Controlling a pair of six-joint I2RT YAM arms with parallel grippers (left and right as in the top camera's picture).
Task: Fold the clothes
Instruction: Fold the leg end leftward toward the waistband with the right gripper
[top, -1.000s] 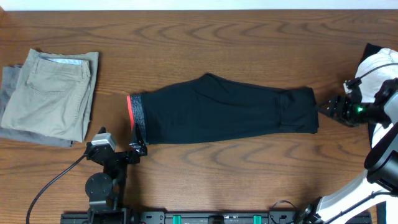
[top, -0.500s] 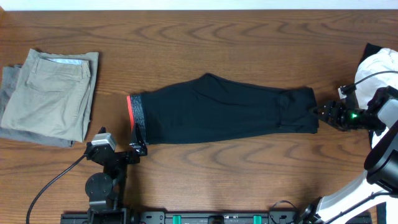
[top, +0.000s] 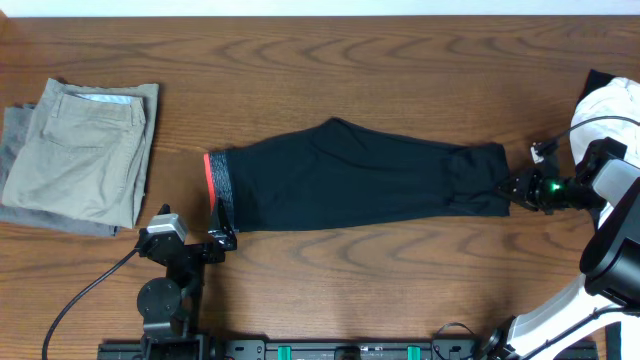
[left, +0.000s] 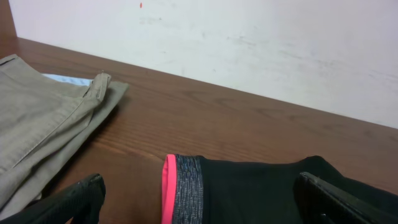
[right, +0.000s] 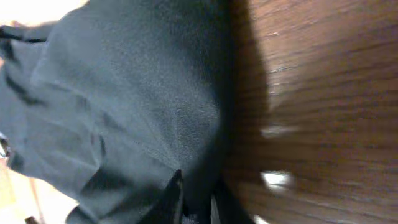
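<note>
— Where are the clothes found?

— The black pants (top: 350, 185) are laid flat across the middle of the tabletop (top: 350, 300); the grey waistband (top: 224, 190), edged in red-orange, is turned to the left and the hems to the right; the folded khaki trousers (top: 85, 150) are set well apart at the far left.

— And the hands?

— The right hand (top: 512, 187) is seen at the hem end; in the right wrist view its fingers (right: 174, 199) are drawn narrow with black fabric pinched between them, so the hem is judged to be held; the left hand (top: 222, 240) is spread wide and empty, just beside the near corner of the waistband.

— How is the fabric expected to handle?

— It is judged light, soft and stretchy; no shape will be kept once it is lifted, and sagging is likely if it is carried by one corner; both layers are best taken together at the hem; the thicker waistband should give firmer purchase, and its near corner is the place suggested for the left hand.
</note>
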